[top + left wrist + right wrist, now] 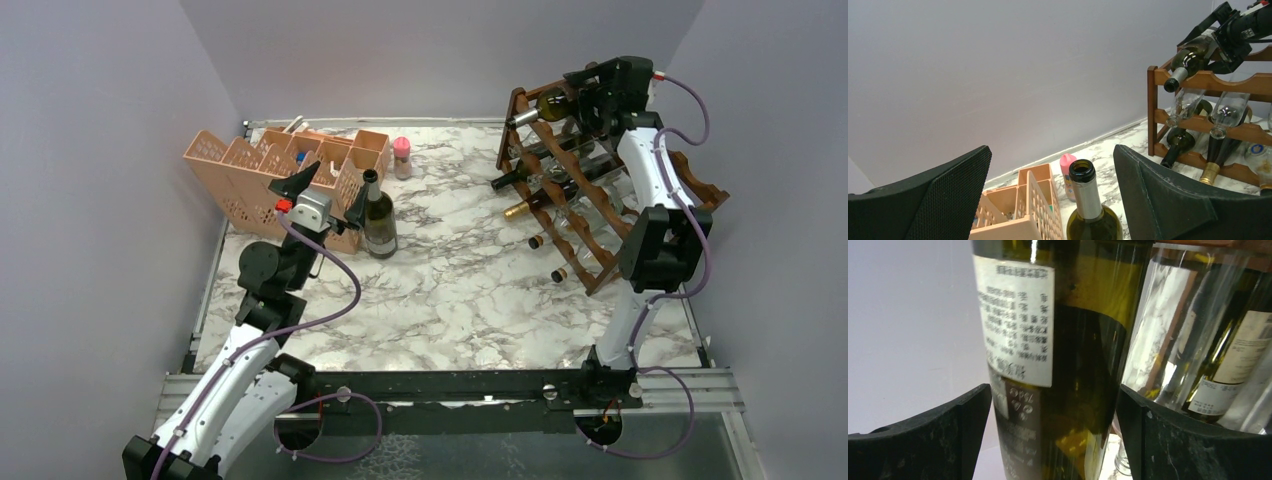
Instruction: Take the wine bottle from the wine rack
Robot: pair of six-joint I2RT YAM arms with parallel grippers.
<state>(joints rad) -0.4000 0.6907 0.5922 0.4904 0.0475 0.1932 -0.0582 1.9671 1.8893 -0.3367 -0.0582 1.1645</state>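
The dark brown wine rack (598, 262) stands at the back right of the marble table, with several bottles lying in it. On its top tier lies a green wine bottle (547, 106), neck pointing left. My right gripper (592, 96) is up at that tier. In the right wrist view its jaws (1054, 405) stand open on either side of the bottle's labelled body (1068, 355), with a sliver of light on the left side. In the left wrist view the rack (1208, 80) and this bottle (1190, 57) show at the far right. My left gripper (332, 192) is open and empty.
An uncorked green bottle (378, 225) stands upright on the table just beyond my left gripper's fingers (948, 200). A peach-pink lattice organiser (250, 170) sits at the back left. A small pink-capped bottle (402, 155) stands near the back wall. Grey walls close in on three sides.
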